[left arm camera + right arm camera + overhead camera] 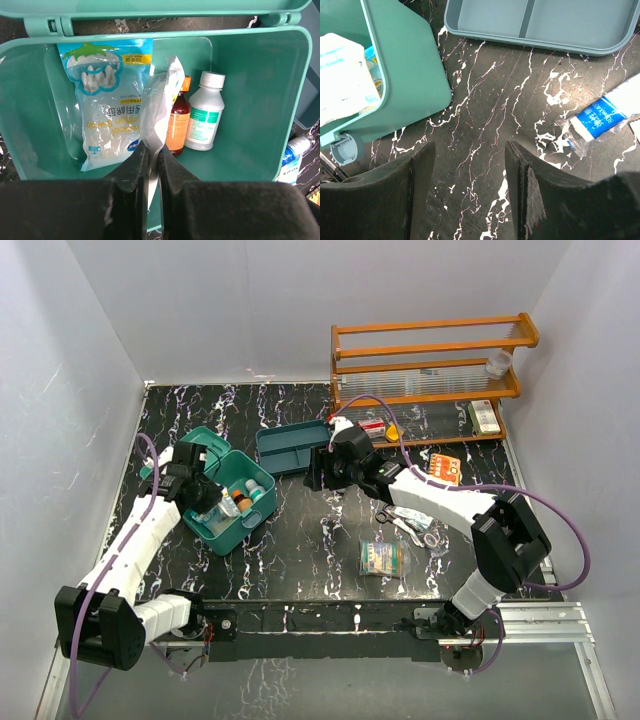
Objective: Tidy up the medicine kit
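1. Left claw point(154, 146): my two fingers are pressed almost together, pinching the lower edge of a clear plastic pouch point(161, 95). The pouch stands upright inside the medicine kit point(240, 525).

2. Medicine kit, position: it sits on the worktop point(485, 100) towards the left edge, about midway between the near and far edges. Its lid point(203, 444) is swung open on the far-left side.

3. Medicine kit, contents as seen from my left wrist:
- a cotton-ball bag point(107, 110) leaning against the left inner wall;
- the pinched pouch, just right of the bag and touching it;
- a brown bottle point(178, 122) with an orange cap, partly hidden behind the pouch;
- a white bottle point(205, 112) with a green label, just beside the brown bottle.

4. Right claw point(470, 147): my fingers are about half open and hold nothing. They hang above bare worktop just right of the kit's corner.

5. Near the right claw: a divided tray point(540, 20) lies on the far side, apart from the kit. A blue-and-white sachet point(597, 117) lies flat to the right.

6. Right half of the worktop: an orange rack point(430, 370) stands at the far right corner. Scissors point(415, 525) lie closer to the near edge.
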Motion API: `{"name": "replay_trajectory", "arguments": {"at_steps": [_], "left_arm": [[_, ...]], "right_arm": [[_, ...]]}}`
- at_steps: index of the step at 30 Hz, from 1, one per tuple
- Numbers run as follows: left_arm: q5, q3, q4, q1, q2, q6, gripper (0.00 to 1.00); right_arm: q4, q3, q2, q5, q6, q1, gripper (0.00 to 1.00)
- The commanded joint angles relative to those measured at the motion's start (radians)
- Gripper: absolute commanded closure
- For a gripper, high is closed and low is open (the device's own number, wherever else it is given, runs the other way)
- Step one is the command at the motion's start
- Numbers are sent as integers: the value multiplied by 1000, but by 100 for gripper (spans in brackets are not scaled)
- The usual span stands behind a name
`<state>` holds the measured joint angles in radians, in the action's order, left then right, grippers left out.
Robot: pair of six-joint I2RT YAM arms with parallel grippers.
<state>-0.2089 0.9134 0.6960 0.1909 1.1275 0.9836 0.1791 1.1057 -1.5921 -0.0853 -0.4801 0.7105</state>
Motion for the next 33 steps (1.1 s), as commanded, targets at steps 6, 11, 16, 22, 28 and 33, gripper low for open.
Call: {"name": "replay_trajectory", "arguments": {"at_steps": [6,11,16,22,28,33], "left_arm": [[15,-48,-50,-6,21,-21,94],[-17,-36,-12,-6,48,-32,86],[-91,23,92,-6,45,-49,66],[-139,57,162,-5,-7,-58,61],[-99,46,116,-7,-40,-94,57],[22,15,5,-6,-14,-158,55]], "right_arm": [[-46,46,19,-2,-16,-3,45],[-60,30,25,-7,-30,-3,45],[-78,10,33,-23,-46,-4,44],[-111,-21,44,-31,-54,-4,44],[-120,-40,54,-13,-54,-4,44],[-116,-55,77,41,-60,-4,44]]}}
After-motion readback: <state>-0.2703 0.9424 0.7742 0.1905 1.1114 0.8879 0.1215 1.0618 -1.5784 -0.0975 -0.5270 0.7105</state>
